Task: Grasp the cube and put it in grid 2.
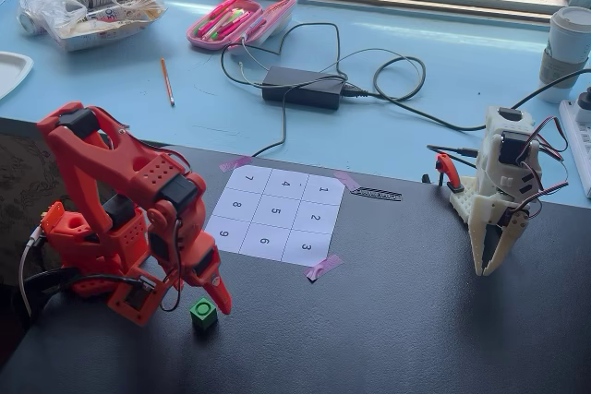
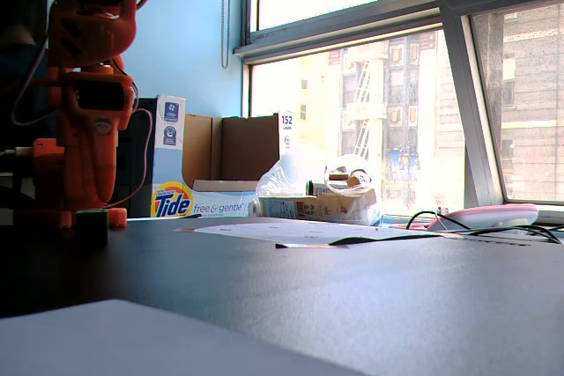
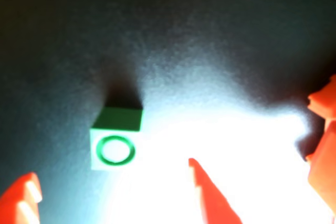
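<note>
Bare dark desk (image 1: pixel 397 320) lies between the cube (image 1: pixel 203 313) and the sheet's square 2 (image 1: pixel 316 218), while a white arm (image 1: pixel 499 191) stands well right.

Daylight is pouring through the big window (image 2: pixel 370 121) beside a blue wall (image 2: pixel 189 33), glaring off the dark desk (image 1: pixel 416 320) and the blue sill (image 1: pixel 443 53).

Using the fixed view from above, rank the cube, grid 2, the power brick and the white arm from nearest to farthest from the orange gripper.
From the gripper:
1. Cube, just below its tips.
2. Grid 2, up right on the sheet.
3. Power brick, beyond the sheet on the blue surface.
4. White arm, far right.
</note>
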You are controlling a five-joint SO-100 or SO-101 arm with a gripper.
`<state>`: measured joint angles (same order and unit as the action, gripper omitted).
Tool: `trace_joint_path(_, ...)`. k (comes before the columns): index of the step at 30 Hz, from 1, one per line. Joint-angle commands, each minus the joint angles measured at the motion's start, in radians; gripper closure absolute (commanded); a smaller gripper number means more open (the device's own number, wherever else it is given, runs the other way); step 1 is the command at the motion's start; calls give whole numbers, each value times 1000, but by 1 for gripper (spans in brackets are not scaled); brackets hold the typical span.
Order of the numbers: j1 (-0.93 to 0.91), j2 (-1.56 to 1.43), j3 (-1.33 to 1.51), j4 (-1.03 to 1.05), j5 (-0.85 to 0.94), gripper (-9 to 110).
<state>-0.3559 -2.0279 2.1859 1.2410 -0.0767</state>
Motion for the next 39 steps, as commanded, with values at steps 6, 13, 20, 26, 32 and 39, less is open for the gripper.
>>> trace_joint_path(6,-31,60,-34,-54,-8,58)
trace_joint_path(13,-54,138,-84,-75,-8,58)
trace_joint_path(20,-61,158,-91,-95,-3,75)
trace_joint_path(26,-63,163,-86,-110,6,101)
trace_joint_path(32,-66,150,-84,-114,6,101)
trace_joint_path(39,-51,140,-160,-43,14,101)
